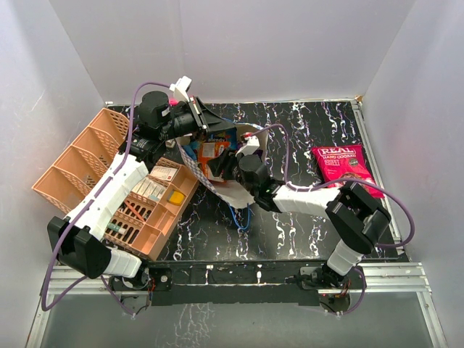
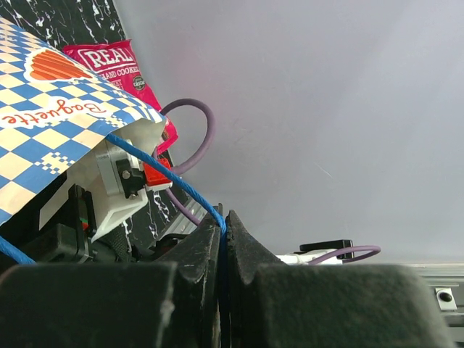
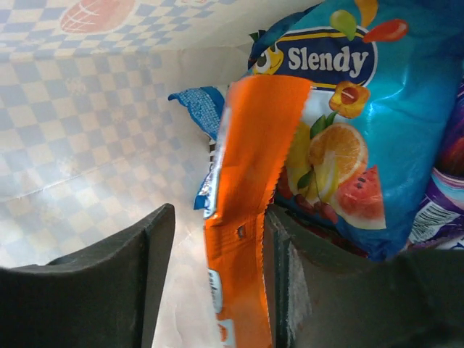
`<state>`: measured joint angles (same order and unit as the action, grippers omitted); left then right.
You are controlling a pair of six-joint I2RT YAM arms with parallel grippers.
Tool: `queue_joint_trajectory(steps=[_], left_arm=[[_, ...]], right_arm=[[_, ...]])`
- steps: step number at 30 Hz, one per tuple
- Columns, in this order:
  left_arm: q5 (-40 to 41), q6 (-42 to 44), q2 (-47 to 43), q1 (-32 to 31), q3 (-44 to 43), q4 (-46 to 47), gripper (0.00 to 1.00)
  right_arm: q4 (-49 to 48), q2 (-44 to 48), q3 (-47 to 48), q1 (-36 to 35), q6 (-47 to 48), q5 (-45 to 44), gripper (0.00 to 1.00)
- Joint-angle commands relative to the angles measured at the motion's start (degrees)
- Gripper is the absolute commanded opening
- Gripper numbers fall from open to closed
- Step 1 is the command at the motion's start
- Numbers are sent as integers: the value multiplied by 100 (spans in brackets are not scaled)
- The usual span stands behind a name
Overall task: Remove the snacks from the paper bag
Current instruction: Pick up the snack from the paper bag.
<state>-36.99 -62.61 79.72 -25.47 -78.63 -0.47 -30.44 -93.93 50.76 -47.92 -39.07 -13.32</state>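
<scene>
1. Left gripper: I see it clenched on the blue cord handle of the paper bag.
2. Right gripper: inside the bag, jaws parted around the orange snack, which touches one finger only.
3. Blue Slendy snack: in the bag, behind the orange one.
4. Magenta snack: out on the table, right side.

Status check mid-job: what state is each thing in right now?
paper bag: mouth held open
left pincer: shut on blue cord handle
right pincer: inside bag, open around orange packet
orange packet: in bag, not yet clamped
blue Slendy packet: in bag
magenta packet: out, lying on table
</scene>
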Motion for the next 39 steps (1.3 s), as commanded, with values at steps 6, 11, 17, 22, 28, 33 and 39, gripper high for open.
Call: queue_joint_trajectory(steps=[6,11,17,22,28,33,39], left_arm=[[-113,21,-387,-45,-119,54,0],[-105,37,-379,-45,-116,38,0],[-32,77,-374,-45,-139,-25,0],[60,172,-404,-50,-137,-119,0],[127,214,-477,-45,-4,-85,0],[227,283,-551,-41,80,-151,0],[262,378,-523,-44,69,-227,0]], right_arm=[[296,-232,531,-39,-273,-196,42],[580,18,593,-39,-232,-110,26],[953,741,589,-42,-110,219,7],[1457,1633,453,-37,-60,238,7],[2414,2907,240,-42,218,17,7],[3534,4139,172,-42,911,-124,7],[4309,5771,97,-42,1581,-775,7]])
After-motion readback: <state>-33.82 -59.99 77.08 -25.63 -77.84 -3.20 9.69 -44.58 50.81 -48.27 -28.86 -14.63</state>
